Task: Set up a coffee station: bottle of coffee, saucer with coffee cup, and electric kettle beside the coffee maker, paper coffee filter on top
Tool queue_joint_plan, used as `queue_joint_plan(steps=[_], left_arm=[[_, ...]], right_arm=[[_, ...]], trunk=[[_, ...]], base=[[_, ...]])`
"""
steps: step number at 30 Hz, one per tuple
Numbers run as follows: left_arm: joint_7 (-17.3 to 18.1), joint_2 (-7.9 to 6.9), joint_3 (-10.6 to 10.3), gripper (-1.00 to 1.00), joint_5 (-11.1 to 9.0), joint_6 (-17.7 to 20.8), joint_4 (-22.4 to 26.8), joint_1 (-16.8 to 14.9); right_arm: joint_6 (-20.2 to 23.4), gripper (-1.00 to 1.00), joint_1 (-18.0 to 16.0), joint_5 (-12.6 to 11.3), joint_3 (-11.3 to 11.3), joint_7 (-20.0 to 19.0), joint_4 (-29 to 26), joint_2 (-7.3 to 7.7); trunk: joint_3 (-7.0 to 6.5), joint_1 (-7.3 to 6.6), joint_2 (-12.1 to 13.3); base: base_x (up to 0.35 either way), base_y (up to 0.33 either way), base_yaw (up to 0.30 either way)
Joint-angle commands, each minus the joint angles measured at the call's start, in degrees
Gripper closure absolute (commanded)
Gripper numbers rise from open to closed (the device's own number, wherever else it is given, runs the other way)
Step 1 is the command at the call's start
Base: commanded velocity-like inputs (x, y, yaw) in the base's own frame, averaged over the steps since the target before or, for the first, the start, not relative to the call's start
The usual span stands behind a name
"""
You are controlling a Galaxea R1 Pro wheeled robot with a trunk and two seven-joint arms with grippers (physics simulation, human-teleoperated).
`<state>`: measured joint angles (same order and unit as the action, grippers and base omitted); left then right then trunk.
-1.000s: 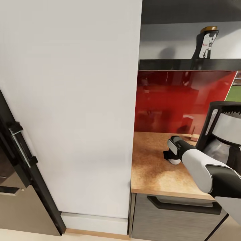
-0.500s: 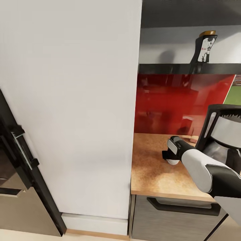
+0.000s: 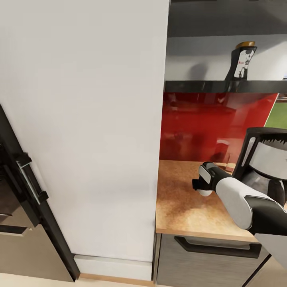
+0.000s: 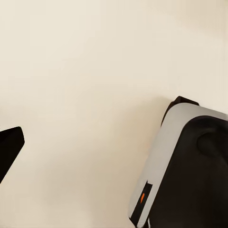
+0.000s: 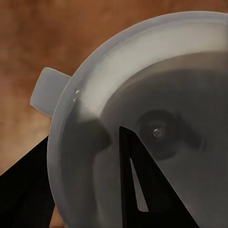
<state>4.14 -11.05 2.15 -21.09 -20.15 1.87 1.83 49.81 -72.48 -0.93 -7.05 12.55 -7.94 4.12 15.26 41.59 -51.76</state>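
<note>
— Where are your jaws at this moment?

— My right gripper (image 3: 201, 184) is over the wooden countertop (image 3: 179, 207), just beside the coffee maker (image 3: 265, 159). In my right wrist view a pale round cup with a small handle, the coffee cup (image 5: 142, 118) I believe, sits directly under my two dark fingers (image 5: 137, 180). One finger reaches into the cup's open mouth and the other is outside its rim, so the rim is between them. Whether they press on it or only stand around it, I cannot tell.

— Which way does this thing point?

— I look down on it along its upright axis, so its round top faces my fingers. The handle sticks out sideways from the rim, over the wood.

— And the bottle of coffee (image 3: 242, 60)?

— It stands upright on the dark shelf (image 3: 223, 86), well above my right gripper and beyond it, long axis vertical, brown cap on top (the label is too small for me to read).

— Your left side?

— My left wrist view shows a pale plain surface and part of my own grey and black body. If the left jaws are wide or narrow, I cannot tell.
</note>
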Motion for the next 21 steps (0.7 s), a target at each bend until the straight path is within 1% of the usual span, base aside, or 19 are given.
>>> queue_joint_plan(steps=[1, 14, 17, 18, 21], left_arm=[[0.43, 0.02, 0.21, -1.0, -0.42, -0.04, 0.06, 0.02], [0.43, 0.06, 0.14, -1.0, -0.27, -0.14, 0.15, 0.02], [0.43, 0.17, -0.18, -1.0, -0.19, -0.09, 0.15, 0.02], [0.43, 0.16, 0.0, -1.0, -0.23, -0.14, 0.15, 0.02], [0.43, 0.15, 0.14, -1.0, -0.25, -0.15, 0.15, 0.0]], right_arm=[[0.16, 1.0, -0.03, -0.17, -0.55, 0.26, -0.1, -0.01], [0.61, 1.0, -0.03, -0.29, -0.86, 0.19, -0.82, -0.14], [0.88, 1.0, -0.03, -0.38, -0.99, 0.08, -0.85, -0.2], [0.68, 1.0, -0.03, -0.37, -1.03, -0.05, -0.83, -1.01], [0.54, 1.0, -0.03, -0.39, -1.03, -0.06, -0.84, -1.15]], trunk=[[-0.12, -0.22, 0.37], [-2.46, -3.07, 5.58], [-3.0, -3.73, 6.79], [-3.18, -3.95, 7.19], [-3.71, -4.61, 8.39]], base=[[0.0, 0.0, 0.0], [0.0, 0.0, 0.0], [0.0, 0.0, 0.0], [0.0, 0.0, 0.0], [0.0, 0.0, 0.0]])
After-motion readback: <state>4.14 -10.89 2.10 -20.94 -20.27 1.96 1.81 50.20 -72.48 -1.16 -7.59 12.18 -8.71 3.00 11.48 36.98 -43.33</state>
